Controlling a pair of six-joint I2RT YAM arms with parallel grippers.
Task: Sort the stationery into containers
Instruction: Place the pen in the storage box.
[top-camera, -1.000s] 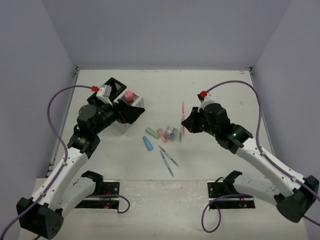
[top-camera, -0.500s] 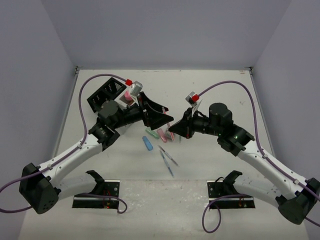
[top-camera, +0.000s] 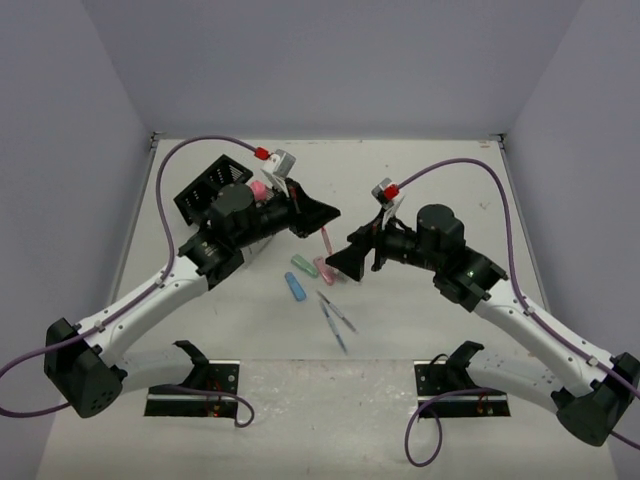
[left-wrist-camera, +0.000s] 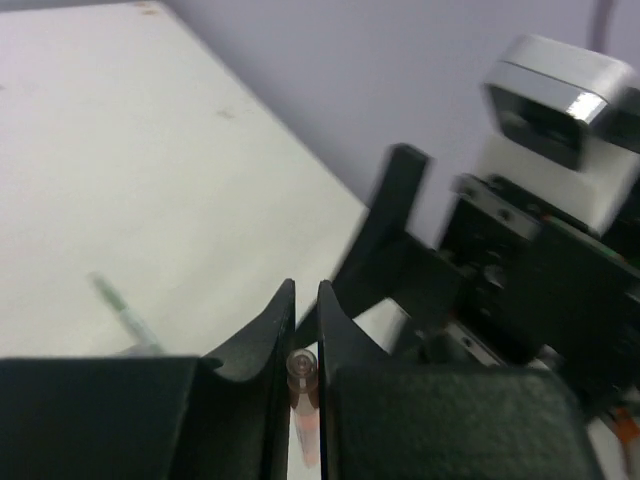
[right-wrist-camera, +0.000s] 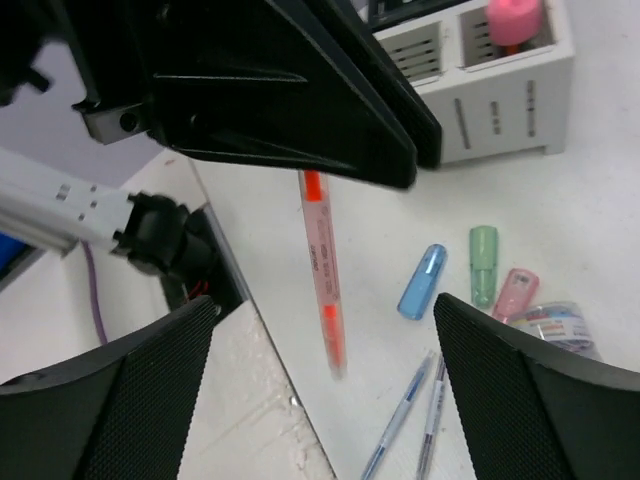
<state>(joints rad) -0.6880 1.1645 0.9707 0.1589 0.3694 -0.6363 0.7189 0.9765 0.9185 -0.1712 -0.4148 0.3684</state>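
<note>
My left gripper (top-camera: 326, 214) (left-wrist-camera: 305, 292) is shut on the top end of the orange pen (top-camera: 327, 240) (left-wrist-camera: 304, 402) (right-wrist-camera: 322, 262), which hangs upright above the table. My right gripper (top-camera: 350, 254) (right-wrist-camera: 325, 305) stands open, its fingers spread either side of the pen's lower half without touching it. On the table below lie a blue stick (right-wrist-camera: 422, 282), a green stick (right-wrist-camera: 483, 264), a pink stick (right-wrist-camera: 515, 292), a clear-purple piece (right-wrist-camera: 556, 325) and two thin grey pens (top-camera: 336, 320) (right-wrist-camera: 403, 420). The pink-capped bottle (top-camera: 258, 190) (right-wrist-camera: 513, 20) stands in the white container (right-wrist-camera: 505, 95).
The black container (top-camera: 205, 187) sits behind the white one at the back left, partly hidden by the left arm. Another thin pen (left-wrist-camera: 125, 308) lies alone on the table. Purple cables arc over both arms. Grey walls close the table on three sides.
The left gripper closed on the orange pen's top. The right gripper, which was holding the pen, opened and let it go.
</note>
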